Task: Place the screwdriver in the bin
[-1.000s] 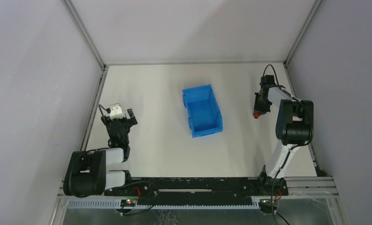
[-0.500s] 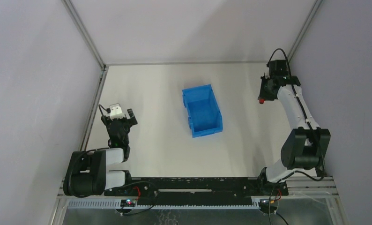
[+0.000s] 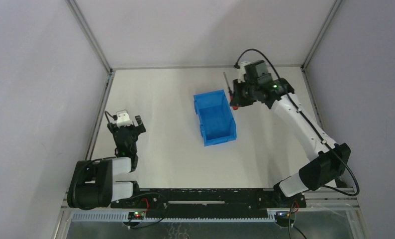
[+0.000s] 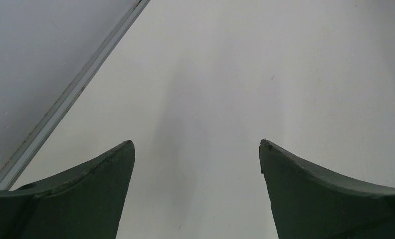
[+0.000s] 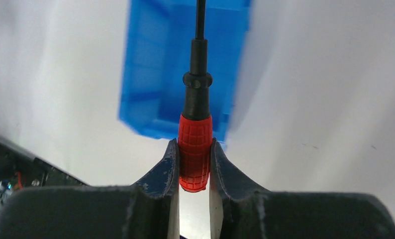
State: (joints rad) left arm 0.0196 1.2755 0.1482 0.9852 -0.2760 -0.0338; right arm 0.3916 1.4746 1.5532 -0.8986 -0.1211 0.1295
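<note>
My right pincer is clenched on the red handle of the screwdriver. I see it held in the air at the far right corner of the bin, shaft pointing out past the fingers. My left pincer hangs released over the worktop, well apart.

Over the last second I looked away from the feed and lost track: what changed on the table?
The right gripper, shut on the screwdriver, swung left from the right side of the table up to the far right corner of the bin. Nothing was picked up or released. The bin and the open left gripper stayed where they were.
</note>
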